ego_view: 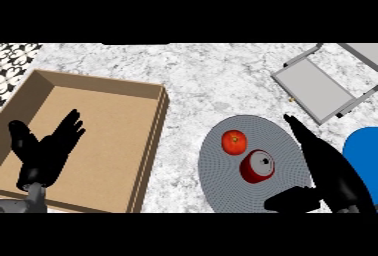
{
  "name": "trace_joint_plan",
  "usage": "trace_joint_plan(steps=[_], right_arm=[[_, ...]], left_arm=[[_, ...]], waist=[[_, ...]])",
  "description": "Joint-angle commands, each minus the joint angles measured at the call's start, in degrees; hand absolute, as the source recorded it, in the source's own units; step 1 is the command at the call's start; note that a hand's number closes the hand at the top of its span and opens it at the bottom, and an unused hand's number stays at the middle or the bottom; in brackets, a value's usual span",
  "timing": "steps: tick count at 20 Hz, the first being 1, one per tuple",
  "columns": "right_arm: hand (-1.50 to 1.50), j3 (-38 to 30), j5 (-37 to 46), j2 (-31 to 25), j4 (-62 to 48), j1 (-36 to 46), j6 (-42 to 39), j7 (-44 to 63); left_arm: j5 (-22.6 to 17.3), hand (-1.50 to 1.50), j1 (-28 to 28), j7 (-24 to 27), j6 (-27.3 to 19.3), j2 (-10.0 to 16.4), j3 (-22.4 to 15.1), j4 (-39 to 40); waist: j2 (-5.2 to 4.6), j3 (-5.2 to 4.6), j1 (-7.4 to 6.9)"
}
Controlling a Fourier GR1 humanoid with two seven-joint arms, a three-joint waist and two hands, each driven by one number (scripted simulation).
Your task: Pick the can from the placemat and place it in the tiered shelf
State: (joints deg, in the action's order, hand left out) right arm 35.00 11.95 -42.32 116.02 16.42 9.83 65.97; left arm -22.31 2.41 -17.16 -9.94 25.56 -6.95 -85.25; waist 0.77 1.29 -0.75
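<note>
Approach step: right hand [332, 175] just beside can [257, 166] on placemat [221, 186], fingers [297, 129] straight, holding nothing. Next calls for closing round can, then lifting toward shelf [314, 90].

place: kitchen | signs: marble counter [221, 75], tomato [234, 142] and can [258, 165] on round placemat [221, 177], patterned tiles [15, 65]

Can [258, 165] on placemat [229, 180] w/ tomato [234, 142], R hand [331, 170] just beside.

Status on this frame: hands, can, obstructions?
Left hand open, resting over brown cardboard box. Right hand open beside red can, not gripping. Can on round grey placemat; red round fruit next to it.
</note>
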Motion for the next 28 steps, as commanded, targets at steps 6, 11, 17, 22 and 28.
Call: trace_joint_plan(steps=[6, 11, 17, 22, 28], right_arm=[[-1.50, 3.7, 7.5, 7.5, -4.0, 1.7, -0.3, 10.7], [-1.50, 4.6, 11.1, 11.1, -10.4, 2.0, -1.2, 9.5], [-1.50, 3.8, 15.2, 11.8, -13.3, -0.8, -0.4, 5.3], [-1.50, 2.7, 17.5, 17.1, -17.8, 0.1, 1.0, 2.6], [-1.50, 2.4, 20.1, 19.2, -16.5, -0.3, 0.1, 2.6]], left_arm=[[1.5, 0.00, -1.9, 1.2, -1.1, -3.6, -1.5, 3.0], [1.0, 0.00, 0.2, 0.9, 0.8, -2.2, 0.0, 5.5], [2.9, 0.00, -2.9, 1.5, -1.0, -5.1, -2.8, 3.0], [2.2, 0.00, -1.2, 1.3, -0.2, -5.0, -1.3, 4.7], [2.6, 0.00, -2.8, 2.5, 0.3, -4.6, -0.2, 5.0]], waist=[[-0.74, -1.41, 0.82], [-0.94, -1.42, 1.09], [-0.76, -1.37, 1.27], [-0.96, -1.35, 0.96], [-0.72, -1.38, 1.28]])
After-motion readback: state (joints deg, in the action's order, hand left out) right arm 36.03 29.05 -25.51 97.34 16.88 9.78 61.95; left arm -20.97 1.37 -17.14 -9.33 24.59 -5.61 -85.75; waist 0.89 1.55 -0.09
